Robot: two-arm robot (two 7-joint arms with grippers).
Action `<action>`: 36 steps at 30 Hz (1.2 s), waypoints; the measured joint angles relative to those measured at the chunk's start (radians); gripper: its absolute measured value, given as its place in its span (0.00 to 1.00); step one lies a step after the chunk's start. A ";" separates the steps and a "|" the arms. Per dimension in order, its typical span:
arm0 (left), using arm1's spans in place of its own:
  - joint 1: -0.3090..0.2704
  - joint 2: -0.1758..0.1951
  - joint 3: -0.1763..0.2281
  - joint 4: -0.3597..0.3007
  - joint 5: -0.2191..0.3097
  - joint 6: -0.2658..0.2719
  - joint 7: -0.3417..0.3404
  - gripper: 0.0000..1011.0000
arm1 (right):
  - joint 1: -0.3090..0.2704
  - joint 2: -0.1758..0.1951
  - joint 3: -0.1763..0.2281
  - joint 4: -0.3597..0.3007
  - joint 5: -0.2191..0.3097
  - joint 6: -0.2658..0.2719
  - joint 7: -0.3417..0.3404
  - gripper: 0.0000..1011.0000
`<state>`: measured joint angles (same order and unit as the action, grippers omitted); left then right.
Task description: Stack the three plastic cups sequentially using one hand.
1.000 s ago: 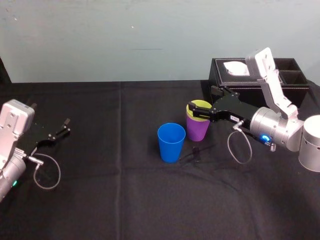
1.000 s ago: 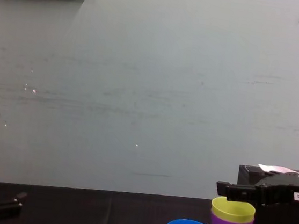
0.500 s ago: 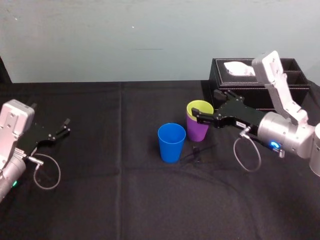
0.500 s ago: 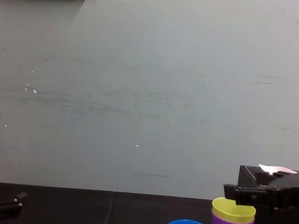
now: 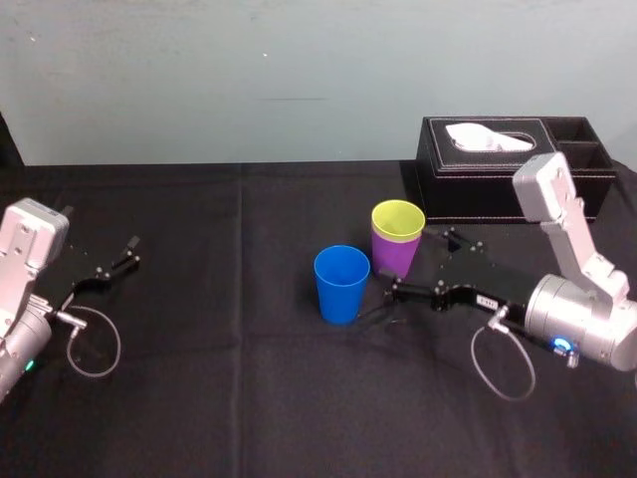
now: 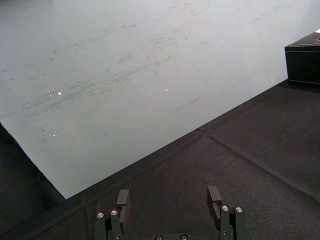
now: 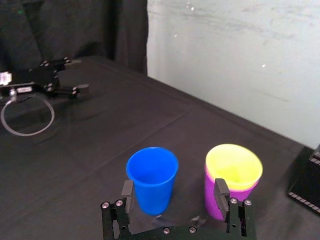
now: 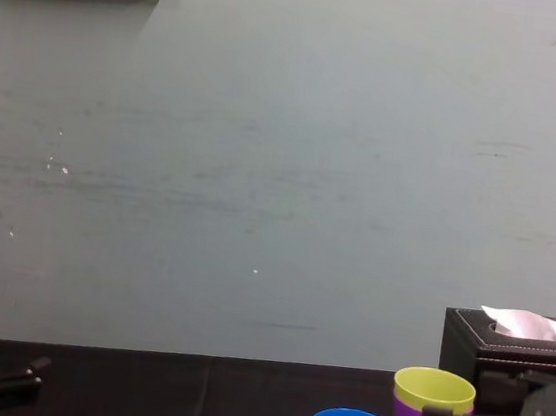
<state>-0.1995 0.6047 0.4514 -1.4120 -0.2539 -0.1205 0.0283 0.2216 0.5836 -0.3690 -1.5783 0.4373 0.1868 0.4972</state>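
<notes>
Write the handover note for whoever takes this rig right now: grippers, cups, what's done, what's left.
Right gripper: open, empty, low over the black table, just right of the purple cup.
Left gripper: open, empty, parked at the table's far left.
Cups: the yellow-green cup sits nested in the purple cup, in front of the tissue box. The blue cup stands upright alone to their left, with a small gap between.
Done: yellow-green into purple.
Left: join the blue cup with that pair to finish the stack of three.
</notes>
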 joint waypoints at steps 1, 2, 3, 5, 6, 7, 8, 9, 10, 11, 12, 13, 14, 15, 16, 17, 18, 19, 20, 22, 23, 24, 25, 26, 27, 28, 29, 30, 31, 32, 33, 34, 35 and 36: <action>0.000 0.000 0.000 0.000 0.000 0.000 0.000 1.00 | -0.009 0.002 -0.005 -0.003 0.002 -0.003 0.001 0.99; 0.000 0.000 0.000 0.000 0.000 0.000 0.000 1.00 | -0.013 0.002 -0.008 -0.003 0.002 -0.005 0.001 0.99; 0.000 0.000 0.000 0.000 0.000 0.000 0.000 1.00 | -0.022 0.002 -0.014 -0.005 0.002 -0.007 0.001 0.99; 0.000 0.000 0.000 0.000 0.000 0.000 0.000 1.00 | -0.027 0.002 -0.019 -0.005 0.002 -0.011 0.001 0.99; 0.000 0.000 0.000 0.000 0.000 0.000 0.000 1.00 | -0.029 0.002 -0.021 -0.005 0.002 -0.012 0.000 0.99; 0.000 0.000 0.000 0.000 0.000 0.000 0.000 1.00 | -0.033 -0.001 -0.027 -0.004 0.002 -0.014 0.000 0.99; 0.000 0.000 0.000 0.000 0.000 0.000 0.000 1.00 | -0.034 -0.002 -0.030 -0.003 0.001 -0.016 0.000 0.99; 0.000 0.000 0.000 0.000 0.000 0.000 0.000 1.00 | -0.036 -0.006 -0.035 0.002 -0.002 -0.018 -0.002 0.99; 0.000 0.000 0.000 0.000 0.000 0.000 0.000 1.00 | -0.037 -0.008 -0.038 0.005 -0.003 -0.019 -0.003 0.99; 0.000 0.000 0.000 0.000 0.000 0.000 0.000 1.00 | -0.037 -0.010 -0.041 0.009 -0.005 -0.021 -0.005 0.99; 0.000 0.000 0.000 0.000 0.000 0.000 0.000 1.00 | -0.037 -0.012 -0.044 0.013 -0.007 -0.022 -0.006 0.99; 0.000 0.000 0.000 0.000 0.000 0.000 0.000 1.00 | -0.036 -0.017 -0.049 0.021 -0.013 -0.024 -0.008 0.99; 0.000 0.000 0.000 0.000 0.000 0.000 0.000 1.00 | -0.036 -0.019 -0.052 0.025 -0.014 -0.025 -0.009 0.99; 0.000 0.000 0.000 0.000 0.000 0.000 0.000 1.00 | -0.034 -0.022 -0.055 0.030 -0.018 -0.026 -0.010 0.99; 0.000 0.000 0.000 0.000 0.000 0.000 0.000 1.00 | -0.033 -0.024 -0.056 0.034 -0.020 -0.027 -0.011 0.99; 0.000 0.000 0.000 0.000 0.000 0.000 0.000 1.00 | -0.031 -0.030 -0.061 0.045 -0.024 -0.029 -0.013 0.99; 0.000 0.000 0.000 0.000 0.000 0.000 0.000 1.00 | -0.030 -0.032 -0.063 0.050 -0.026 -0.030 -0.013 0.99; 0.000 0.000 0.000 0.000 0.000 0.000 0.000 1.00 | -0.027 -0.038 -0.067 0.059 -0.030 -0.031 -0.013 0.99; 0.000 0.000 0.000 0.000 0.000 0.000 0.000 1.00 | -0.025 -0.041 -0.069 0.064 -0.031 -0.032 -0.013 0.99; 0.000 0.000 0.000 0.000 0.000 0.000 0.000 1.00 | -0.021 -0.046 -0.073 0.073 -0.036 -0.034 -0.014 0.99; 0.000 0.000 0.000 0.000 0.000 0.000 0.000 1.00 | -0.018 -0.052 -0.077 0.082 -0.043 -0.037 -0.016 0.99; 0.000 0.000 0.000 0.000 0.000 0.000 0.000 1.00 | -0.016 -0.055 -0.079 0.087 -0.047 -0.039 -0.017 0.99; 0.000 0.000 0.000 0.000 0.000 0.000 0.000 1.00 | -0.014 -0.058 -0.081 0.092 -0.051 -0.041 -0.019 0.99; 0.000 0.000 0.000 0.000 0.000 0.000 0.000 1.00 | -0.011 -0.064 -0.083 0.100 -0.055 -0.044 -0.021 0.99; 0.000 0.000 0.000 0.000 0.000 0.000 0.000 1.00 | -0.009 -0.066 -0.084 0.105 -0.058 -0.046 -0.021 0.99; 0.000 0.000 0.000 0.000 0.000 0.000 0.000 1.00 | -0.005 -0.072 -0.086 0.115 -0.062 -0.049 -0.021 0.99; 0.000 0.000 0.000 0.000 0.000 0.000 0.000 1.00 | -0.003 -0.075 -0.087 0.119 -0.064 -0.050 -0.021 0.99; 0.000 0.000 0.000 0.000 0.000 0.000 0.000 1.00 | -0.001 -0.077 -0.088 0.123 -0.066 -0.050 -0.021 0.99; 0.000 0.000 0.000 0.000 0.000 0.000 0.000 1.00 | 0.001 -0.080 -0.088 0.126 -0.067 -0.051 -0.021 0.99; 0.000 0.000 0.000 0.000 0.000 0.000 0.000 1.00 | 0.004 -0.085 -0.090 0.132 -0.070 -0.051 -0.021 0.99; 0.000 0.000 0.000 0.000 0.000 0.000 0.000 1.00 | 0.006 -0.087 -0.090 0.134 -0.071 -0.051 -0.021 0.99; 0.000 0.000 0.000 0.000 0.000 0.000 0.000 1.00 | 0.008 -0.090 -0.091 0.136 -0.073 -0.051 -0.021 0.99; 0.000 0.000 0.000 0.000 0.000 0.000 0.000 1.00 | 0.010 -0.092 -0.092 0.139 -0.075 -0.051 -0.020 0.99; 0.000 0.000 0.000 0.000 0.000 0.000 0.000 1.00 | 0.015 -0.098 -0.094 0.143 -0.077 -0.051 -0.019 0.99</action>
<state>-0.1995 0.6047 0.4514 -1.4120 -0.2539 -0.1205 0.0283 0.2362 0.4861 -0.4629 -1.4351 0.3598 0.1354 0.4786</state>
